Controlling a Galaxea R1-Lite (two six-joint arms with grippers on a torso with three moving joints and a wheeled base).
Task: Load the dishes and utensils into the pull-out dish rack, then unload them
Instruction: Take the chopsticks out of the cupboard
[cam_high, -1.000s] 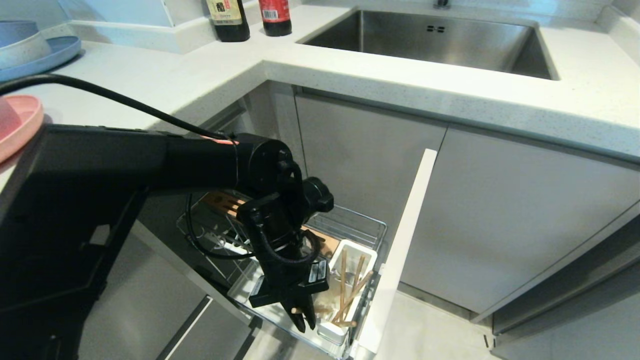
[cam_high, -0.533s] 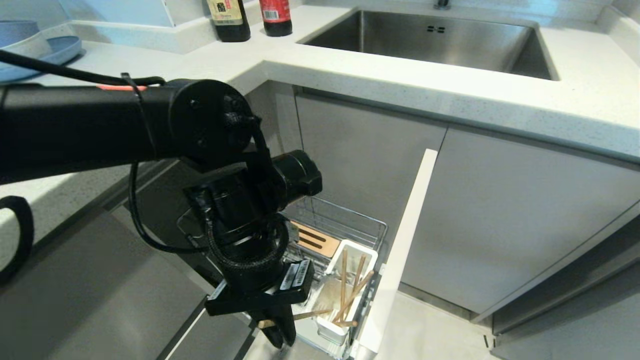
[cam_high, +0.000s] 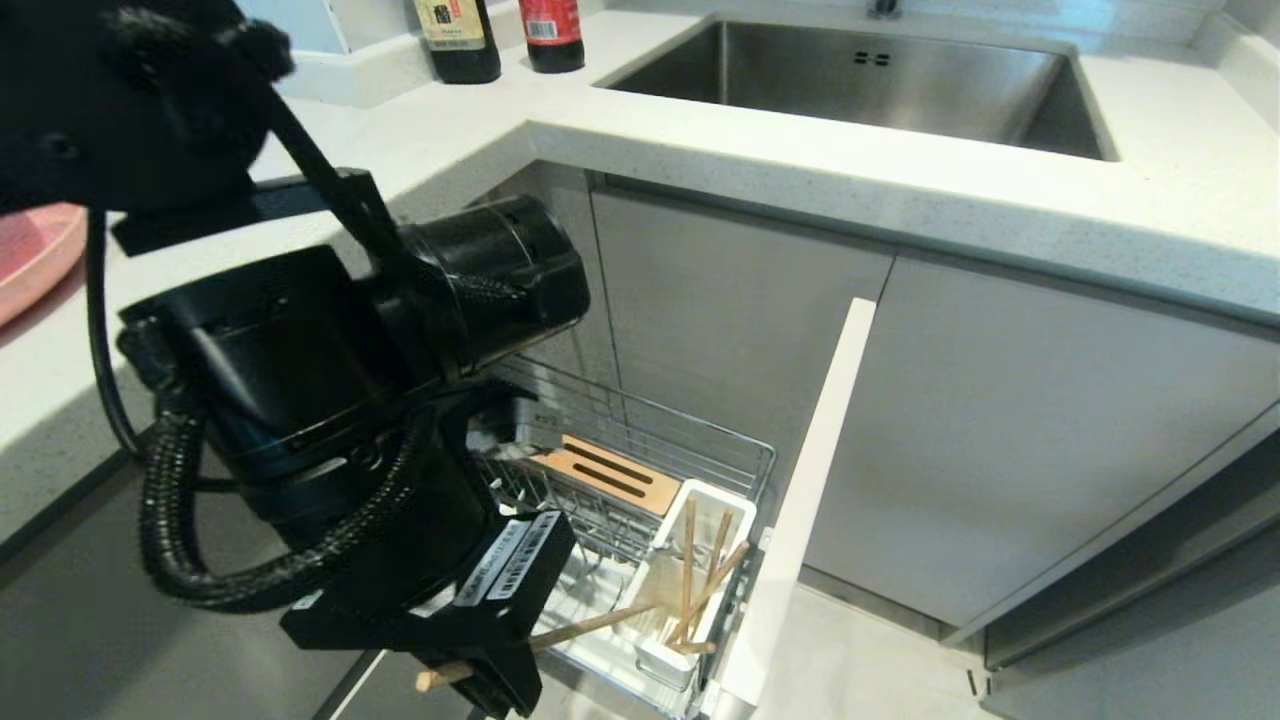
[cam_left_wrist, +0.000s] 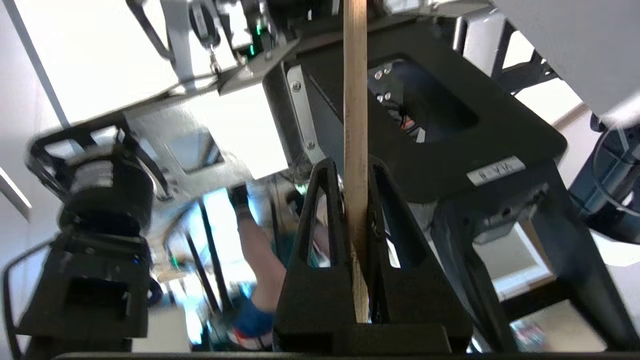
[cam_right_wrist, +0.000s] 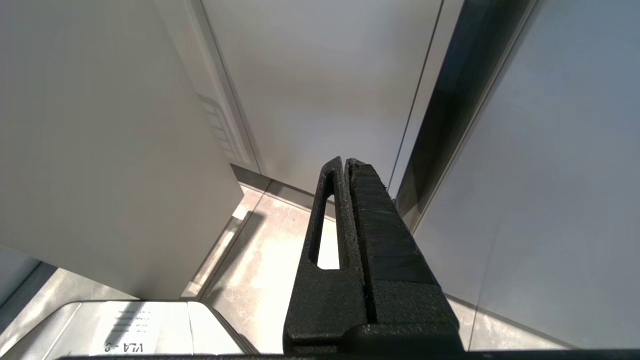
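Observation:
My left gripper (cam_high: 488, 692) hangs low in front of the pull-out dish rack (cam_high: 690, 432), shut on one light wooden chopstick (cam_high: 590, 626). That chopstick lies almost level, its far end by the white utensil cup (cam_high: 668, 655). In the left wrist view the same chopstick (cam_left_wrist: 355, 125) runs straight out between the closed fingers of the left gripper (cam_left_wrist: 350, 166). More chopsticks (cam_high: 688, 560) stand slanted in the cup. A pink plate (cam_high: 30, 262) lies on the counter at the far left, partly behind my arm. My right gripper (cam_right_wrist: 345, 161) is parked low by the cabinet doors, shut and empty.
The rack's white front panel (cam_high: 812, 480) sticks out to the right of the cup. A slotted wooden strip (cam_high: 605, 476) lies inside the rack. The steel sink (cam_high: 860, 80) and two dark bottles (cam_high: 495, 35) are on the counter (cam_high: 900, 200) behind. My left arm blocks much of the left side.
My left arm has lifted and swung left, towards the camera. The gripper drew a chopstick away from the utensil cup, and the chopstick has tipped to nearly level. The right arm kept still.

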